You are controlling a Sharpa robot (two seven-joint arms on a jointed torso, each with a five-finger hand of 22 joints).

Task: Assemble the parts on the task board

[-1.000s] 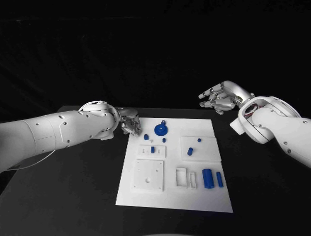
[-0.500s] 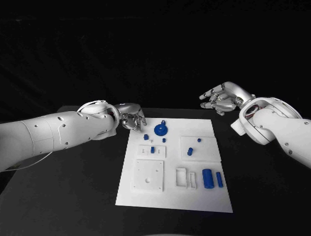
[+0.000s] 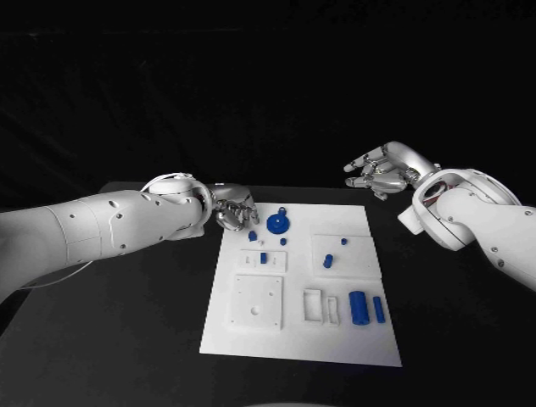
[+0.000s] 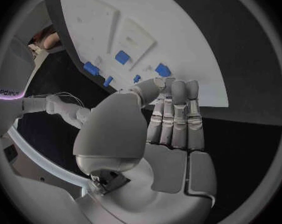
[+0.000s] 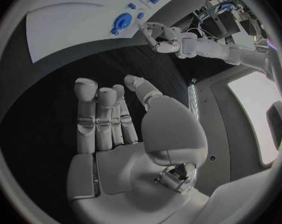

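Over the last second the left hand [image 3: 232,208] had shifted a little over the task board's far left corner, close to the small blue parts there; the right hand [image 3: 384,170] had stayed where it was, raised above the table [image 3: 121,339] beyond the board's far right corner. In the left wrist view the left hand [image 4: 172,119] held nothing, its fingers [image 4: 178,109] bent and close side by side with the thumb beside them, their tips reaching toward the board's edge [image 4: 197,74]; whether they touched it I could not tell. The right hand [image 5: 116,134] was also empty, its fingers [image 5: 94,114] loosely extended and a little apart, well clear of the board. The white board lay flat in the middle of the black table. On it the round blue part [image 3: 278,225] sat near the far edge, several small blue parts [image 3: 263,256] stood in the raised white blocks across the middle, and two blue cylinders [image 3: 359,306] lay side by side near the right edge. Behind the table the room was dark.
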